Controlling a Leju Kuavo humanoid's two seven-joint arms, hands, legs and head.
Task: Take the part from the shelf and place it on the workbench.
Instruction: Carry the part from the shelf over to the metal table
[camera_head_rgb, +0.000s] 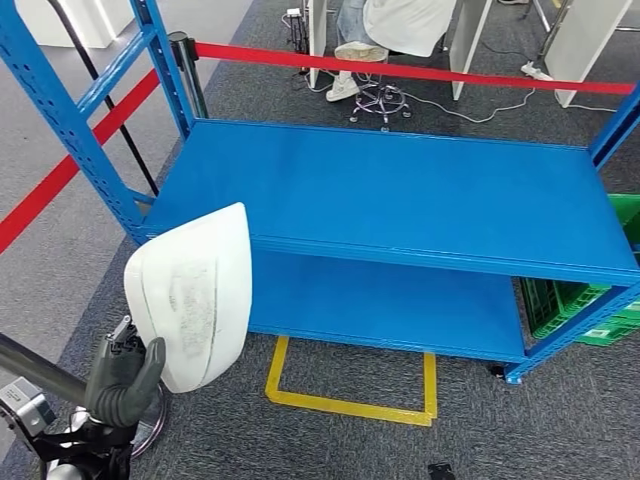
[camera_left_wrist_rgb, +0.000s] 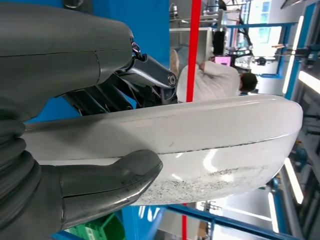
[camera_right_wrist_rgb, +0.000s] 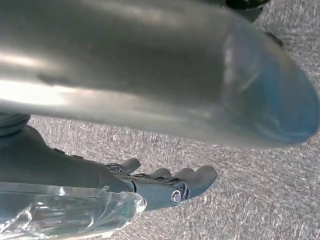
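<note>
The part (camera_head_rgb: 192, 295) is a white, curved shell with scuffed grey marks. My left hand (camera_head_rgb: 124, 385) grips it by its lower edge and holds it upright in the air, in front of the left end of the blue shelf (camera_head_rgb: 392, 190). In the left wrist view the thumb (camera_left_wrist_rgb: 109, 182) presses one face of the part (camera_left_wrist_rgb: 226, 135) and the darker fingers (camera_left_wrist_rgb: 147, 75) lie behind it. My right hand (camera_right_wrist_rgb: 166, 182) hangs over grey carpet with its fingers stretched out and nothing in them.
The shelf's top board and lower board (camera_head_rgb: 377, 300) are bare. A yellow floor marking (camera_head_rgb: 347, 405) lies before the shelf. Red barrier tape (camera_head_rgb: 407, 68) runs behind it from a black post (camera_head_rgb: 189, 75). A green crate (camera_head_rgb: 604, 300) stands at the right. A person (camera_head_rgb: 392, 25) sits beyond.
</note>
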